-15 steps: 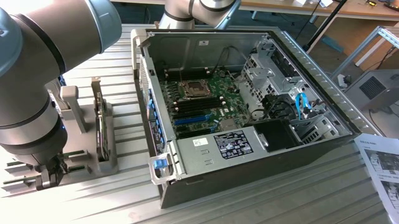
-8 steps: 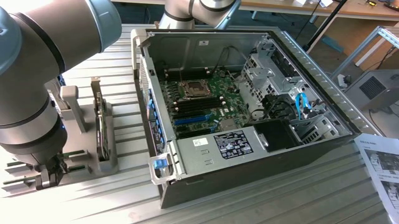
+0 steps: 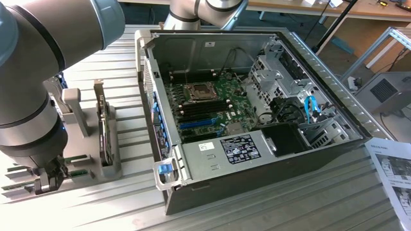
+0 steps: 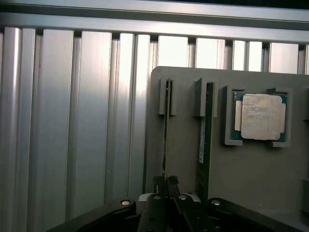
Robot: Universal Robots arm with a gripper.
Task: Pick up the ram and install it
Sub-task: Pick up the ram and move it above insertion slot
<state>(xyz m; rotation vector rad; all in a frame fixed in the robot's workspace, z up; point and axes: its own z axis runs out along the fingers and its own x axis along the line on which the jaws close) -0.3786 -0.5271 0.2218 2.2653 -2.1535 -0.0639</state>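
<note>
Grey holder [image 4: 251, 179] keeps the ram [image 4: 166, 121] standing on edge in a slot, and we see the pincer [image 4: 166, 182] clenched on the middle of it. A second stick [image 4: 205, 140] stands in the neighbouring slot, beside the silver processor [image 4: 260, 116]. On the tabletop [image 3: 289, 207], the holder lies to the exterior view's left of the open computer case [image 3: 192, 163].

We count two ram sticks in one grey holder [image 4: 241, 183]: first ram stick [image 4: 166, 121], second ram stick [image 4: 204, 140]. One processor [image 4: 260, 116]. One open computer case [image 3: 244, 190]. One printed sheet [image 3: 391, 168]. One tool [image 4: 166, 181].
</note>
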